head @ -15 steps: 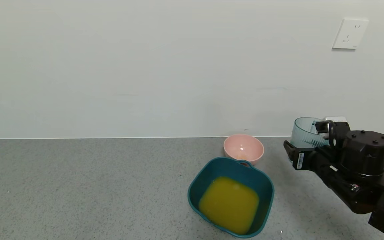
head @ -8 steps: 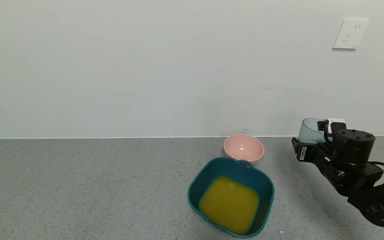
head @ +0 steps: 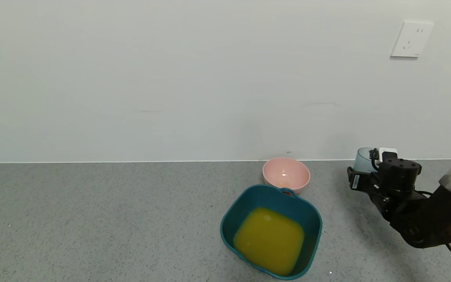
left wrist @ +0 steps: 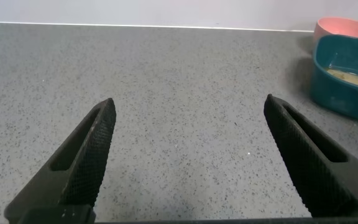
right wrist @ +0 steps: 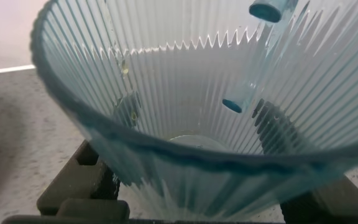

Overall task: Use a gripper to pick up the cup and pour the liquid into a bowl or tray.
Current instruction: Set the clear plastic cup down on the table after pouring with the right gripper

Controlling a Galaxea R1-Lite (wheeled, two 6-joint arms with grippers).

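Observation:
My right gripper (head: 360, 176) is shut on the ribbed blue-grey cup (head: 363, 160) and holds it upright, low near the counter at the back right, well right of the tub. In the right wrist view the cup (right wrist: 191, 106) fills the frame and holds no liquid, only a few droplets, with a jaw on each side of its wall. The dark teal tub (head: 229, 219) sits on the counter at centre right and holds the orange-yellow liquid (head: 268, 239). My left gripper (left wrist: 188, 155) is open and empty over bare counter, with the tub (left wrist: 340, 93) off to one side.
A small pink bowl (head: 286, 174) stands right behind the tub, touching its rim handle. The grey speckled counter (head: 92, 219) ends at a white wall with a socket (head: 410, 39) at the upper right.
My right arm has lowered the cup towards the counter and moved it slightly right and back. The tub, bowl and liquid have not moved.

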